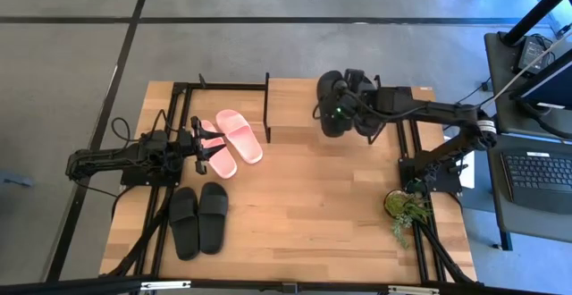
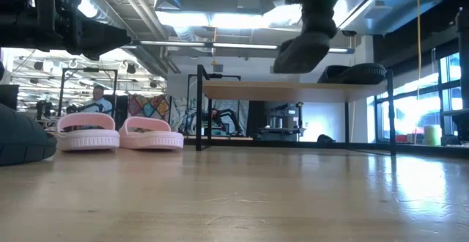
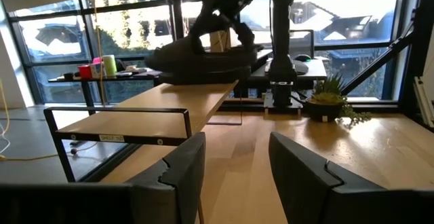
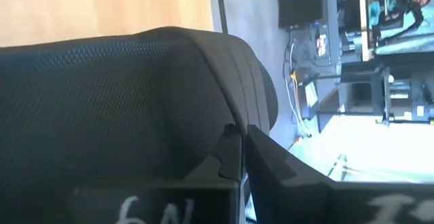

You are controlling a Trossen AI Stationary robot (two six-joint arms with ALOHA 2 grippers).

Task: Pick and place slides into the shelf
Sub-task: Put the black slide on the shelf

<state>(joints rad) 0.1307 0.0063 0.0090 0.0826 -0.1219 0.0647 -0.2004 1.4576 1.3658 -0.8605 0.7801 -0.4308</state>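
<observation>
Dark mesh strap of black rubbery slide (image 4: pixel 115 108) fills right wrist view: right gripper (image 1: pixel 344 107) clamped on it, hovering over light-topped black-framed shelf (image 1: pixel 290 98), beside slide already up there (image 2: pixel 353 73), probably pairing. Left gripper (image 1: pixel 198 147) spread, empty, above pink pair (image 1: pixel 228 141). Black pair (image 1: pixel 198 219) waits on tabletop.

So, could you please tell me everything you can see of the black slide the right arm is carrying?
The black slide is a dark, rubbery-looking open-toe sandal with a wide strap, finely textured up close. The right gripper is shut on it, holding it in the air above the right part of the shelf. In the low view it hangs tilted, clear of the light wooden top board. Another black slide already lies on that board, just beside it.
</observation>
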